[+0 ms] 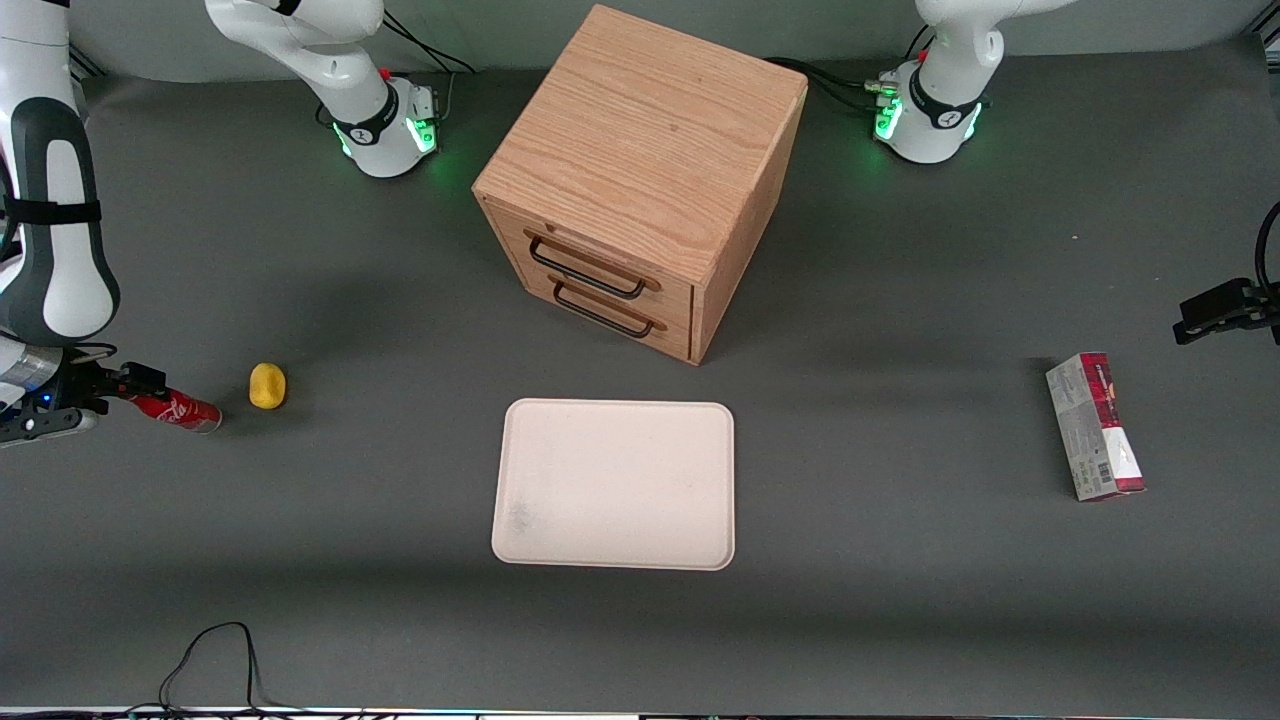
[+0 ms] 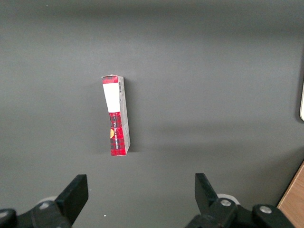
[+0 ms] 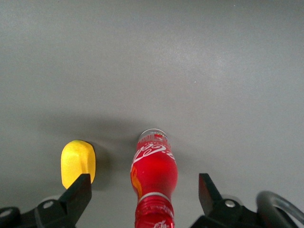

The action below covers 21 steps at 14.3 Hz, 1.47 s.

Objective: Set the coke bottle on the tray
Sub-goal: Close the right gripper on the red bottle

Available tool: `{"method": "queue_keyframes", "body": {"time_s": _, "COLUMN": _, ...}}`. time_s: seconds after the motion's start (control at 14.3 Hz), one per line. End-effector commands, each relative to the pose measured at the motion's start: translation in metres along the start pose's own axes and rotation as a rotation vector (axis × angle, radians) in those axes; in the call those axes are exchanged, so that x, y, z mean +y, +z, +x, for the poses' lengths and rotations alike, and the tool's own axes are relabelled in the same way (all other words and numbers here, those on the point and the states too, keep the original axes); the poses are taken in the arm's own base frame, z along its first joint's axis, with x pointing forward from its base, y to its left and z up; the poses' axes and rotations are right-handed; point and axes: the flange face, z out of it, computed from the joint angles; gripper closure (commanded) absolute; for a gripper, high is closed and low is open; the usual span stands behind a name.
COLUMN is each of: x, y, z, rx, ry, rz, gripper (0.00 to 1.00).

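— Where is our tool right now?

— We see it halfway down the far left edge of the front picture, well above the worktop. In the wrist picture its two fingers are spread wide, one on each side of the coke bottle. They do not touch it, so the tool is released.

— And the coke bottle?

— It stands upright on the worktop, at the working arm's end. Its red cap end points to our tool and its silvery base points away. In the front picture the coke bottle is at the middle left, with its cap end right at the tool.

— What is the yellow thing?

— We cannot tell. It is small and round and sits just beside the bottle's base, not touching it. The wrist picture shows the yellow thing next to one finger.

— Where is the tray?

— In the lower middle of the front picture, well apart from the bottle. It has a grey smudge near one corner. The wooden drawer cabinet stands at the upper middle, and a red-and-grey carton lies at the middle right.
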Motion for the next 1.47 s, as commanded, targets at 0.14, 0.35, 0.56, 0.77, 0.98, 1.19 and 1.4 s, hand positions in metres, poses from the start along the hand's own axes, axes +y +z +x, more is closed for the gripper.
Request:
{"method": "queue_keyframes", "body": {"time_s": 0.14, "x": 0.003, "y": 0.005, "z": -0.008, "rx": 0.000, "ry": -0.025, "rz": 0.028, "gripper": 0.00}}
{"method": "queue_keyframes", "body": {"time_s": 0.35, "x": 0.004, "y": 0.003, "z": -0.009, "rx": 0.000, "ry": -0.033, "rz": 0.029, "gripper": 0.31}}
{"method": "queue_keyframes", "body": {"time_s": 0.56, "x": 0.003, "y": 0.004, "z": -0.008, "rx": -0.003, "ry": -0.037, "rz": 0.030, "gripper": 1.00}}
{"method": "queue_keyframes", "body": {"time_s": 0.77, "x": 0.002, "y": 0.000, "z": -0.008, "rx": -0.017, "ry": -0.043, "rz": 0.047, "gripper": 1.00}}
{"method": "queue_keyframes", "body": {"time_s": 0.98, "x": 0.000, "y": -0.027, "z": 0.001, "rx": 0.000, "ry": -0.057, "rz": 0.048, "gripper": 1.00}}
{"method": "queue_keyframes", "body": {"time_s": 1.19, "x": 0.004, "y": -0.100, "z": 0.017, "rx": -0.016, "ry": -0.083, "rz": 0.083, "gripper": 1.00}}
{"method": "queue_keyframes", "body": {"time_s": 1.4, "x": 0.006, "y": -0.186, "z": 0.027, "rx": -0.045, "ry": -0.121, "rz": 0.047, "gripper": 1.00}}
